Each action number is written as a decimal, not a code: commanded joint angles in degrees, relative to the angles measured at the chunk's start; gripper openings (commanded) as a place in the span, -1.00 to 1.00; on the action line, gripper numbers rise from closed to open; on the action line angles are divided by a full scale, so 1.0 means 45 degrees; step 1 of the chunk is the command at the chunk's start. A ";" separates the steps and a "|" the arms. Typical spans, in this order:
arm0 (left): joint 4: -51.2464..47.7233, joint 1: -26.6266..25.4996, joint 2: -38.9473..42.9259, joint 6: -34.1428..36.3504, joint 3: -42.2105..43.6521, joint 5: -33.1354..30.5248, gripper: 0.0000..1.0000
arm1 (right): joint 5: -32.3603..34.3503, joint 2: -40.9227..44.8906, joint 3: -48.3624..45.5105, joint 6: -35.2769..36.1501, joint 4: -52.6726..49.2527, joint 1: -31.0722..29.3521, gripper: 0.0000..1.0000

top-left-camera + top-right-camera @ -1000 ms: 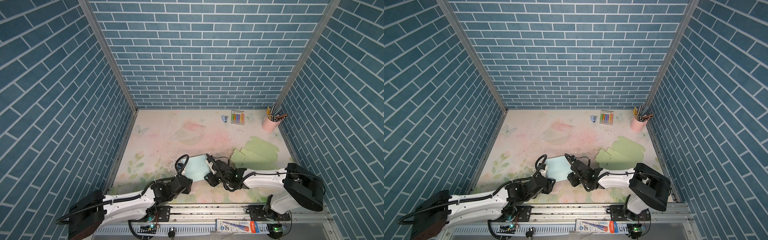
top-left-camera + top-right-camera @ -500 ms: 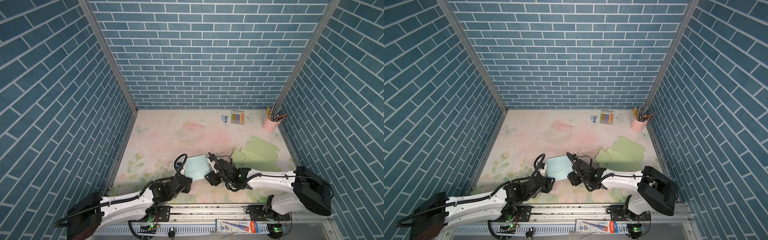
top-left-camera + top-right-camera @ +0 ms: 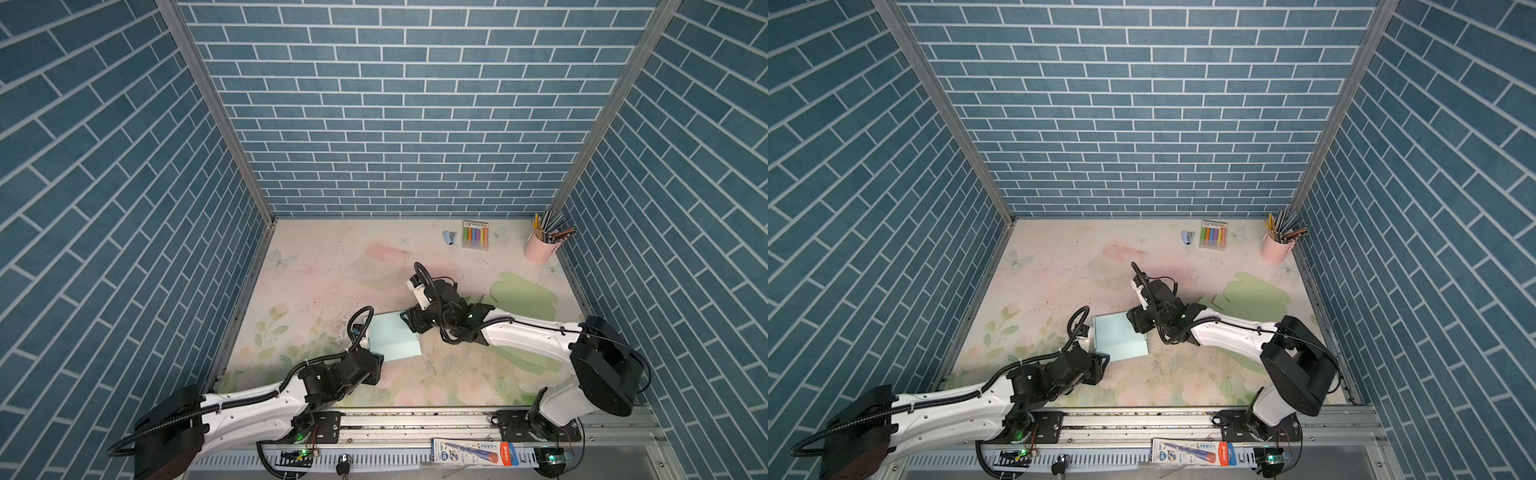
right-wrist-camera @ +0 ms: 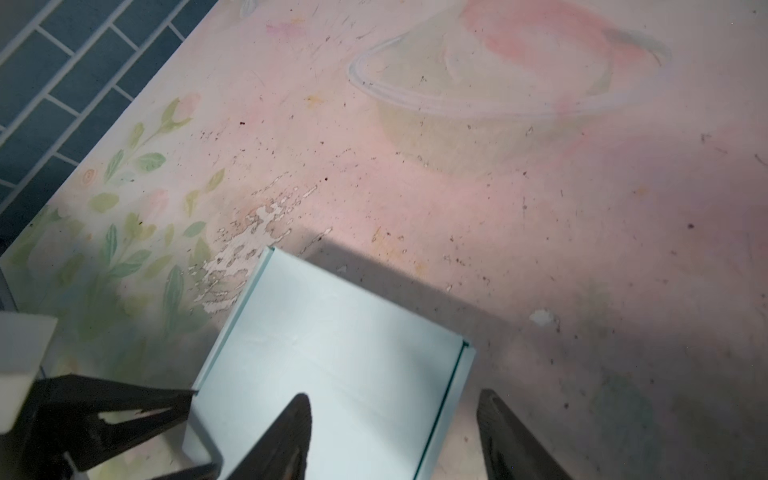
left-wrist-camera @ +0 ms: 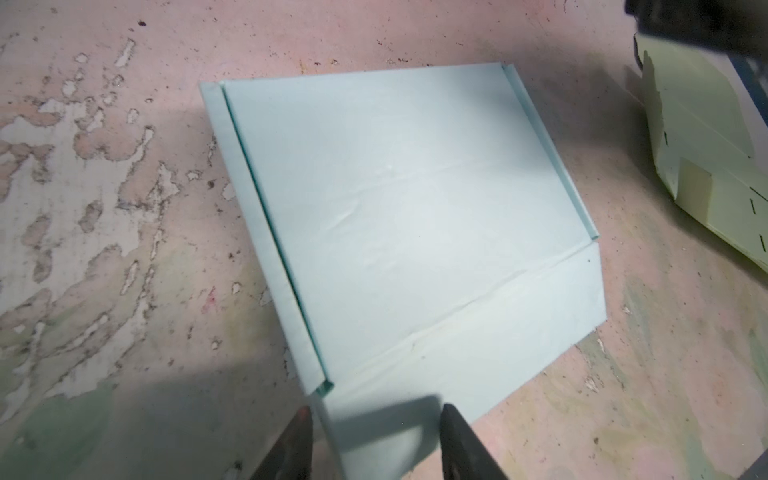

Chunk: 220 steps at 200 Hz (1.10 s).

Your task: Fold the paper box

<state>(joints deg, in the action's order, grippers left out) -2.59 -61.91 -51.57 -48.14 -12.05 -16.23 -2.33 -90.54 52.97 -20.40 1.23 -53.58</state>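
Observation:
The light blue paper box [image 3: 392,338] [image 3: 1119,334] lies near the table's front middle with its lid down. My left gripper [image 3: 375,357] [image 3: 1102,359] is at its near left corner. In the left wrist view the left gripper [image 5: 376,419] is open, its fingers astride that corner of the box [image 5: 415,208]. My right gripper [image 3: 409,322] [image 3: 1133,320] is above the box's back right corner. In the right wrist view the right gripper [image 4: 392,403] is open, with one finger over the lid of the box [image 4: 332,353] and the other outside the side wall.
Flat green paper sheets [image 3: 523,297] [image 5: 698,145] lie to the right of the box, behind my right arm. At the back right stand a pink cup of pencils [image 3: 540,249], a pack of markers [image 3: 475,235] and a small blue stapler [image 3: 449,238]. Brick walls enclose three sides.
My right gripper's jaws have spread wider and it has risen and moved toward the back, to above the box's back right corner. The left gripper and the box have stayed put.

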 commanded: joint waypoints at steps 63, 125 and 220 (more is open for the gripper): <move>0.0299 0.0343 -0.0127 0.0266 0.0391 -0.0058 -0.01 | -0.1452 -0.2938 0.1809 0.1758 -0.0859 0.0144 0.30; 0.0431 0.0666 0.0152 0.0730 0.0452 -0.0027 -0.05 | -0.1926 -0.3654 0.1661 0.2247 -0.1207 0.0164 0.20; 0.1565 0.1365 -0.1547 0.1590 0.0332 -0.0074 -0.08 | -0.2357 -0.4024 0.1701 0.2521 -0.1344 0.0186 0.08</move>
<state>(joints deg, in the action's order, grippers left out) 3.36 -56.58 -55.90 -42.54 -10.57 -14.13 -11.09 -105.62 61.39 -11.44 0.97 -52.31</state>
